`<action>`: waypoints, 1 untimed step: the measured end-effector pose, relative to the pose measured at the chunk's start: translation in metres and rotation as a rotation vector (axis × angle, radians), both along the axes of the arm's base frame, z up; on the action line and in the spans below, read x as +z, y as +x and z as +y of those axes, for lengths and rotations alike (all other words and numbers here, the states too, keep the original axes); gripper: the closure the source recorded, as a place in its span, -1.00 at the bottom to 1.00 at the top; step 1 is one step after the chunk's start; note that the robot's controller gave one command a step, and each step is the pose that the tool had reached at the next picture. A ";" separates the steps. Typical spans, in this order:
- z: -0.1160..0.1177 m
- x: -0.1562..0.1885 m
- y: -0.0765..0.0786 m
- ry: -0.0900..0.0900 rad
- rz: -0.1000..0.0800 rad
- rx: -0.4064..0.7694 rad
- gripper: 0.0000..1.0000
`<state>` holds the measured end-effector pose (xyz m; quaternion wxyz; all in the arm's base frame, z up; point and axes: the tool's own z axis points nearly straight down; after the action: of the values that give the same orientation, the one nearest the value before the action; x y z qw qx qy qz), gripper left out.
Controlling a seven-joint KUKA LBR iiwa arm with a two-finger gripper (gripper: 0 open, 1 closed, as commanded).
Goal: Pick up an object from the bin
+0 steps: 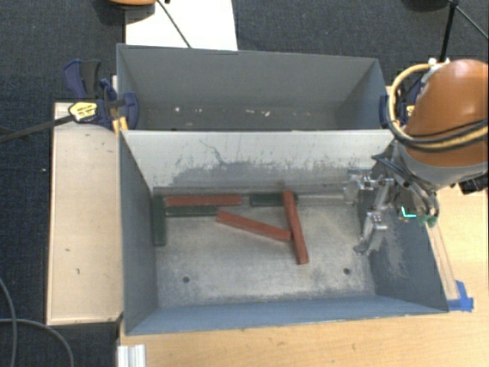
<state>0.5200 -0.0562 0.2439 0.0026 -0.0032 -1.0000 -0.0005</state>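
My gripper point(367, 243) hangs at the right side of the bin, close to the right wall, with its fingers pointing down at the floor and nothing seen between them. To its left a red-brown bar point(295, 228) lies nearly lengthwise toward the front. A second red-brown bar point(254, 226) lies slanted and meets the first one near its middle. A third red-brown bar point(203, 201) lies along the back wall. Two straight dark green bars lie at the back left corner, one along the left wall and one reaching right from its side, and a short dark green block point(265, 199) lies by the back wall.
The bin's floor in front of the bars and under the gripper is bare grey metal. The arm's orange cover and cables stand over the bin's right rim.
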 end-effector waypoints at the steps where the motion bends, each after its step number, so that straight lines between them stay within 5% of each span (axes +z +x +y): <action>1: 0.000 0.004 0.001 -0.001 -0.008 0.002 -1.00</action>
<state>0.5215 -0.0561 0.2477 -0.0013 -0.0022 -1.0000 0.0001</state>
